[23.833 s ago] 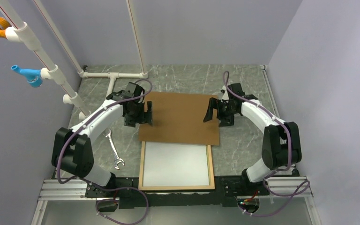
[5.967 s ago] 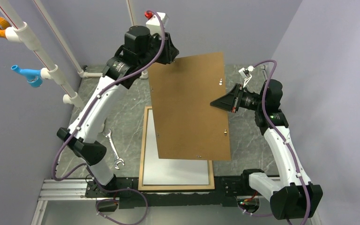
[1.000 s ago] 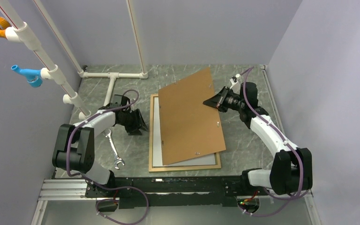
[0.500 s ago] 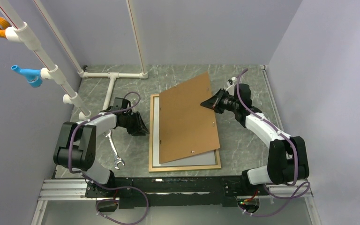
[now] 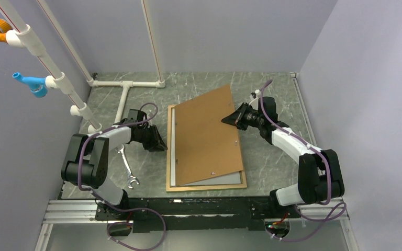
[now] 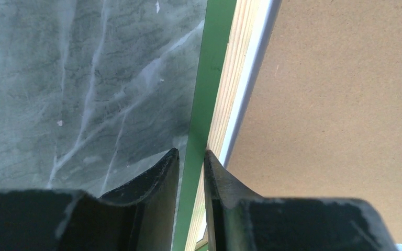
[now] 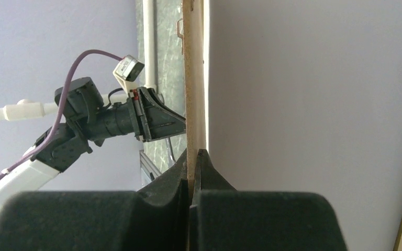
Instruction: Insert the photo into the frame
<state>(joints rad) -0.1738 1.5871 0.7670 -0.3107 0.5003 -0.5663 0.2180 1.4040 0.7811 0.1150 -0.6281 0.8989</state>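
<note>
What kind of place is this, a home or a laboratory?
Probably a robot test cell in a laboratory: plain lavender walls enclose a marble-patterned table, a white pipe rig stands at the back, and an aluminium rail runs along the near edge.

Bright, even light; soft faint shadows.

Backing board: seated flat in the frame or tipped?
Tipped: right tool pinches the backing board by its raised right edge, skewed across the frame, not seated.
</note>
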